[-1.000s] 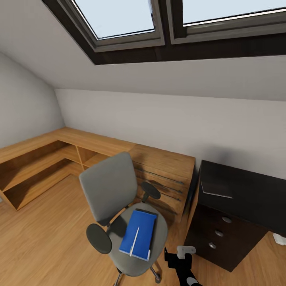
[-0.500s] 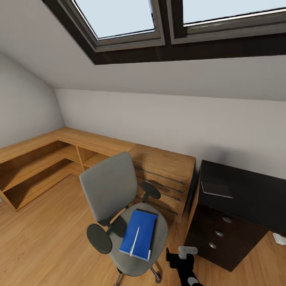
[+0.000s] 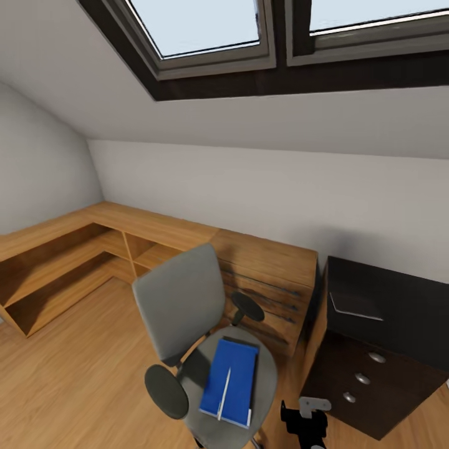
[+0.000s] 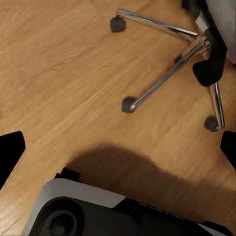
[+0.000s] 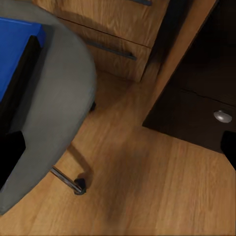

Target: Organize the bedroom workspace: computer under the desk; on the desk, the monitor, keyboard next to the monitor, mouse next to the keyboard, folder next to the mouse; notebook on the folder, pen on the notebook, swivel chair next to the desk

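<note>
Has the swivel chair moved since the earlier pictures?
No. The swivel chair keeps its place beside the light wood cabinet; the whole view shifted, so the camera moved.

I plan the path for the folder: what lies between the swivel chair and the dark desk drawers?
In the right wrist view, bare wood floor lies between the swivel chair and the desk drawers.

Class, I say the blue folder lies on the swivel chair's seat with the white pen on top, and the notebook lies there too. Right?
One slip: the notebook lies on the black desk, as the head view shows. The folder does lie on the swivel chair seat with the pen on it.
</note>
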You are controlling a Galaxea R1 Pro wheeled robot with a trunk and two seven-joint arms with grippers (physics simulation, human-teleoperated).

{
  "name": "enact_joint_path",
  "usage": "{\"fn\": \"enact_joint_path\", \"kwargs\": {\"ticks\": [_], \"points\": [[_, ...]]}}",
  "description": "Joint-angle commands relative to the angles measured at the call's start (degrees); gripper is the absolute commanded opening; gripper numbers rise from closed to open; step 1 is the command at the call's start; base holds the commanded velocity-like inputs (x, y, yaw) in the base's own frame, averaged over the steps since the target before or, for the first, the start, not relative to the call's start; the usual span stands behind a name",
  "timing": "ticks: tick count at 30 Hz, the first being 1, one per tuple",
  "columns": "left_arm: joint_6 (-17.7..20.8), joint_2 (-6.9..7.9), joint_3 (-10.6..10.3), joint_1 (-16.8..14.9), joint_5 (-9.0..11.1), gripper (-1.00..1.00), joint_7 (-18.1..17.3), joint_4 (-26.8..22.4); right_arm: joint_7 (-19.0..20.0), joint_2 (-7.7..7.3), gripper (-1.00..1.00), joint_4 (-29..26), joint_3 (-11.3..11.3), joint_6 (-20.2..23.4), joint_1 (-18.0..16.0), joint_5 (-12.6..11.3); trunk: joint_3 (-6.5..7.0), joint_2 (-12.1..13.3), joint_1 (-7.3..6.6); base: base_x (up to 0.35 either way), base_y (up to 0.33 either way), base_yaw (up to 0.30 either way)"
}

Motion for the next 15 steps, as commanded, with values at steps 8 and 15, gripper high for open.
{"fn": "enact_joint_path", "kwargs": {"ticks": [8, 15], "points": [[-0.16, 0.07, -0.38, -0.01, 0.60, 1.00, -0.14, -0.02, -0.24, -0.07, 1.00, 0.34, 0.52, -0.11, 3.16, -0.19, -0.08, -0.06, 0.04, 0.143, 0.100, 0.000], [-0.15, 0.08, -0.38, -0.01, 0.64, 1.00, -0.14, -0.02, -0.24, -0.08, 1.00, 0.36, 0.52, -0.10, 4.38, -0.19, -0.08, -0.06, 0.04, 0.019, 0.014, 0.000]]}}
